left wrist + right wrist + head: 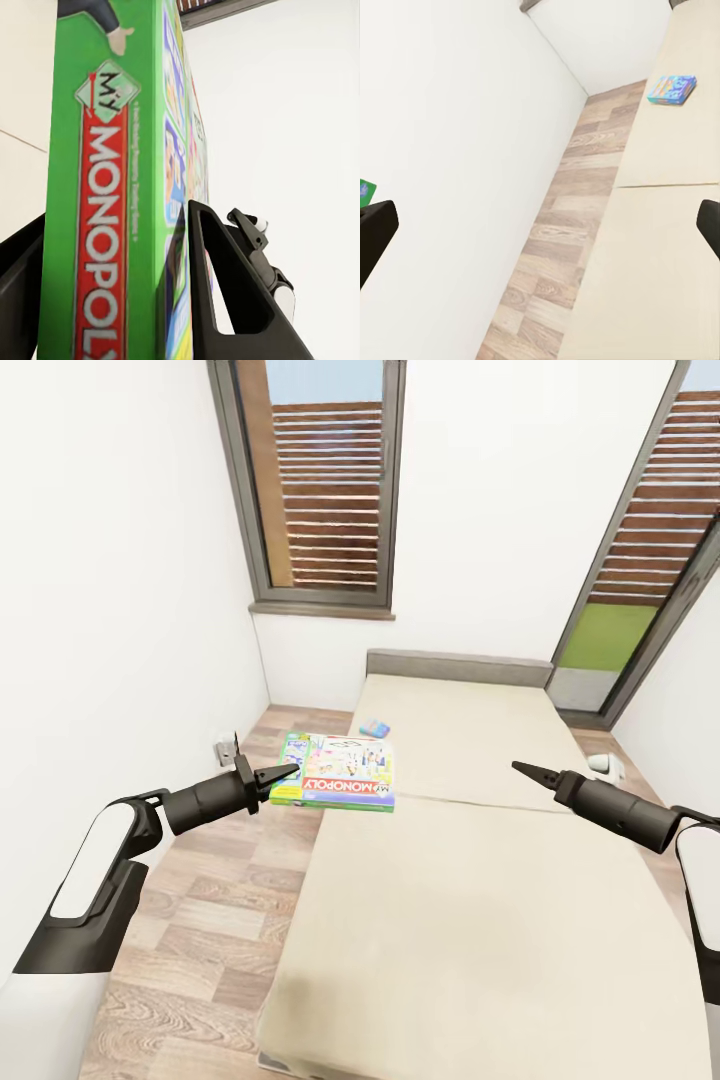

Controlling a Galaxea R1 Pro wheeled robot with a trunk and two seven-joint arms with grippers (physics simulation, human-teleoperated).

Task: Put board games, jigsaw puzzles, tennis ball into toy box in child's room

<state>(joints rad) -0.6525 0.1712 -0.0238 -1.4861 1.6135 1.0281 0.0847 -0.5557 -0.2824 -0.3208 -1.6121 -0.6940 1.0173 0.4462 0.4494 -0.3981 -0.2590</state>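
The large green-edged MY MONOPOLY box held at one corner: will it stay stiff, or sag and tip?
The flat green-edged MY MONOPOLY box probably stays stiff: its edges look straight. Held by the left gripper at one corner, it may droop or twist. Its glossy printed faces might slip between the dark fingers.

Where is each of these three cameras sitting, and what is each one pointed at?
Head view: from the robot's head, looking down over the bed; both arms show, left gripper and right gripper.
Left wrist view: beside the left gripper's fingers, facing the green MONOPOLY box clamped between them.
Right wrist view: by the open right gripper, facing floor and mattress.
Shared: the small blue game box, also on the head view's bed.
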